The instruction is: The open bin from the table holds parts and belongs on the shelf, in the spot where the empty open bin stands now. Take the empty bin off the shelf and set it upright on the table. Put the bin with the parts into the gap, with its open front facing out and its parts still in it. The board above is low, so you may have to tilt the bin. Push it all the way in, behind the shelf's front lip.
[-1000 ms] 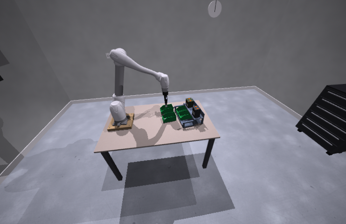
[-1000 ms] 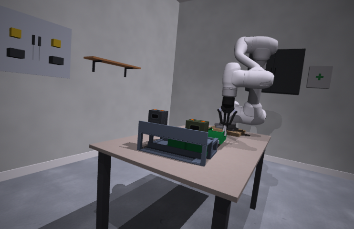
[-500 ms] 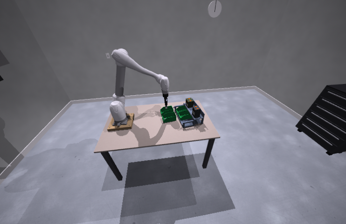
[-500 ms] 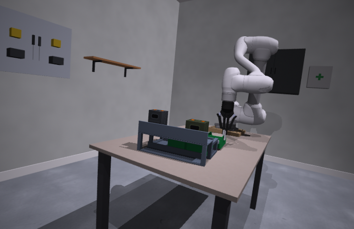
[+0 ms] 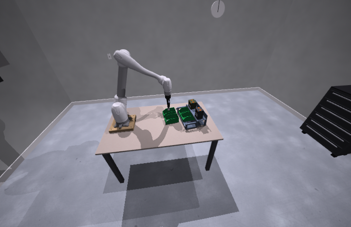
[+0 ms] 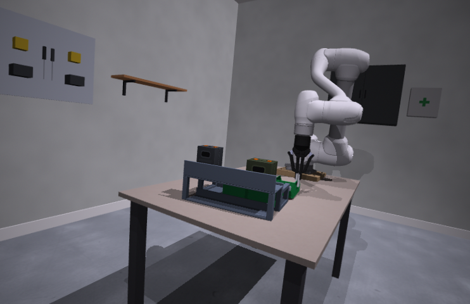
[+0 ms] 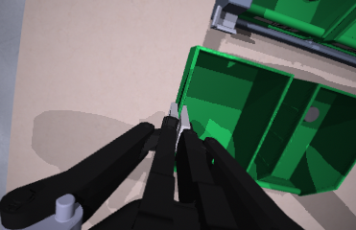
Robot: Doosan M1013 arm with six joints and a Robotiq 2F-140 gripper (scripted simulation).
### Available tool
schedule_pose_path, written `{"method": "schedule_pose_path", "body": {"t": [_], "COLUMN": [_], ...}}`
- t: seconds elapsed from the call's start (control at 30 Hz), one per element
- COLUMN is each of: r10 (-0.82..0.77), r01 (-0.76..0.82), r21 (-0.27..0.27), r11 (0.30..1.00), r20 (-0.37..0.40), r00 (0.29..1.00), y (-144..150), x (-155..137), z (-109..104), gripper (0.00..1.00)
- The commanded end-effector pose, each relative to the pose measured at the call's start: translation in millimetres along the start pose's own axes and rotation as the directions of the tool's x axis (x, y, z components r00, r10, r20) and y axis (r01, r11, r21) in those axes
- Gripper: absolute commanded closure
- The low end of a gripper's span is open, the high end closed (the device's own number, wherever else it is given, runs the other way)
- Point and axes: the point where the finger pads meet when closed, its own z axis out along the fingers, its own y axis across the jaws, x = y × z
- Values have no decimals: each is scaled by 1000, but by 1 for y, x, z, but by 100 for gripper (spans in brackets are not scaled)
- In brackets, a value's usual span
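In the top view's sense, the table [image 5: 111, 145] [image 6: 296, 240] [image 7: 65, 72] had its long side nearest. The bin with the parts [image 5: 172, 120] [image 7: 336, 126] sat on it at mid-table, left of the shelf [image 5: 205, 122] [image 6: 228, 176] [image 7: 281, 36]; a round grey part [image 7: 312, 114] showed inside. The shelf's near end was open, with a dark box [image 5: 199, 113] [image 6: 209, 156] on top, and green bins [image 5: 185, 114] [image 6: 249, 194] [image 7: 300, 19] filled the stretch farther along.

Just beyond the parts bin was the empty bin [image 5: 172, 110] [image 6: 292, 192] [image 7: 219, 91], upright and off the shelf. The claw [image 5: 168, 108] [image 6: 298, 182] [image 7: 176, 114] pointed down, its tips together on that bin's thin side wall. Whether its base touched the table, I couldn't tell. An olive box [image 5: 192, 104] [image 6: 261, 166] stood on the shelf's far part.
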Motion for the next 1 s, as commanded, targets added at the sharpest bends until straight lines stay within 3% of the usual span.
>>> {"method": "schedule_pose_path", "body": {"t": [0.0,0.97], "r10": [0,0], "r01": [0,0], "r21": [0,0], "r11": [1000,1000], "r20": [0,0], "r00": [1000,1000], "y": [0,0], "x": [0,0], "z": [0,7], "gripper": [90,90]}}
